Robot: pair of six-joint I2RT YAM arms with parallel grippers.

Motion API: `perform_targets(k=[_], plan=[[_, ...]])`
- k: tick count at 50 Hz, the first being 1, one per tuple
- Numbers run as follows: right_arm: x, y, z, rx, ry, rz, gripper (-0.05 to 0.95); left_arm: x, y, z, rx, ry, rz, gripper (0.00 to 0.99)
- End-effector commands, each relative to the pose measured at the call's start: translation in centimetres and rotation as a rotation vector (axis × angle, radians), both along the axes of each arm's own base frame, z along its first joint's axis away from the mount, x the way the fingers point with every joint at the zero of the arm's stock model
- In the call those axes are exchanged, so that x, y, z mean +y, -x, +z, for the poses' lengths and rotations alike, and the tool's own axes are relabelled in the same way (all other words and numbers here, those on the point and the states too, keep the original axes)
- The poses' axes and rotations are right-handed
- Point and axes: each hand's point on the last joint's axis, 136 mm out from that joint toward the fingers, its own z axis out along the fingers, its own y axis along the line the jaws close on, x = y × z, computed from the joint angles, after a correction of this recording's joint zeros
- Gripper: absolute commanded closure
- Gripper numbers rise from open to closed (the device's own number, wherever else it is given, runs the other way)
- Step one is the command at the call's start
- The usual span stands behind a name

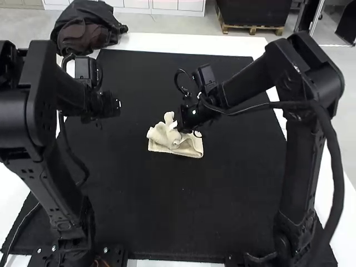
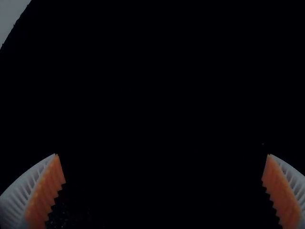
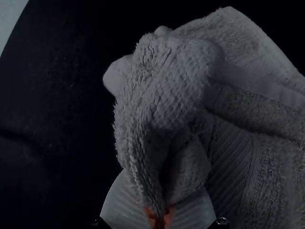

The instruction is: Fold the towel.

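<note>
Can count two arms, a left arm (image 1: pixel 61 183) and a right arm (image 1: pixel 295 156), above one black mat (image 1: pixel 167 217) on one white table (image 1: pixel 167 41). Near the mat's middle, can see one cream towel (image 1: pixel 192 146), bunched, with a gathered part raised and a flatter, layered part beside it. In the high view, can find the left pincer (image 1: pixel 104 105) well apart from the towel; in the left wrist view, can make out two white ribbed fingers (image 2: pixel 21 195), spread wide, bearing two orange pads (image 2: pixel 45 191). Can find the right pincer (image 1: pixel 174 125) at the towel, narrow, gripping a gathered part. At the table's far left corner, can spot one dark bundle of cloth (image 1: pixel 86 32)
</note>
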Motion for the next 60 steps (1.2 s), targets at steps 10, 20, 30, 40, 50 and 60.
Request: perform_targets(k=[10, 20, 30, 40, 50, 60], plan=[[1.8, -1.9, 0.7, -0.028, -0.026, -0.006, 0.93, 0.4, -0.2, 1.4, -0.045, -0.027, -0.001, 0.026], [2.3, -2.7, 0.8, -0.038, -0.032, -0.008, 0.93, 0.4, -0.2, 1.3, -0.045, -0.028, -0.001, 0.026], [2.7, -3.2, 0.6, -0.024, -0.039, -0.02, 0.92, 0.4, 0.0, 1.2, -0.036, -0.037, -0.01, 0.026], [3.2, -3.5, 1.3, -0.007, -0.072, -0.04, 0.41, 0.4, 0.0, 1.2, -0.036, -0.038, -0.011, 0.026], [5.1, -3.9, 5.5, 0.006, -0.185, -0.017, 0.19, 0.5, -0.1, 1.3, -0.043, -0.035, -0.006, 0.026], [5.5, -4.3, 9.2, 0.017, -0.267, -0.017, 0.16, 0.4, -0.1, 1.2, -0.038, -0.034, -0.008, 0.026]])
